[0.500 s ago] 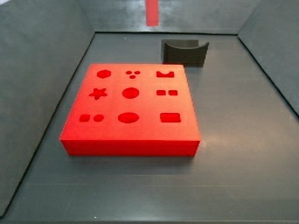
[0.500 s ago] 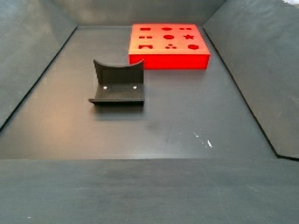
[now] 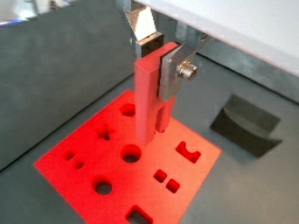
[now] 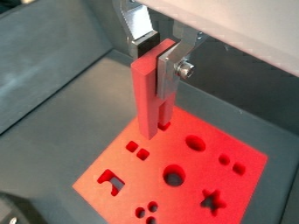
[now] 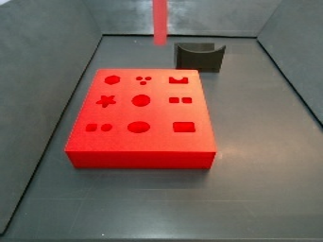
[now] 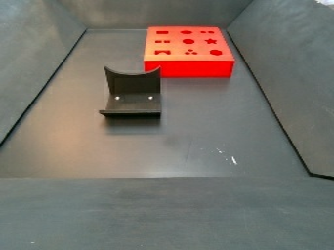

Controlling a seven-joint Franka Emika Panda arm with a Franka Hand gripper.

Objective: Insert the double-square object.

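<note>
Red and slender, the long twin-bar double-square object [image 3: 149,96] hangs upright, clamped between the silver-plated gripper [image 4: 149,54] fingers, high above the big flat red block with shaped holes [image 5: 139,118]; its matching double-square hole [image 3: 169,182] lies below, offset sideways.

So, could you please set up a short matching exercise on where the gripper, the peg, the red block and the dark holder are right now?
Things:
1. gripper
2. double-square object
3. red block
4. dark grey curved holder

States:
A. lies flat on the floor, holes facing up
B. hangs upright in the air above the block
C. stands empty on the floor, apart from the block
D. shut on the peg's upper end, above the block

Pairs: 1-D, 2-B, 3-A, 4-C
</note>
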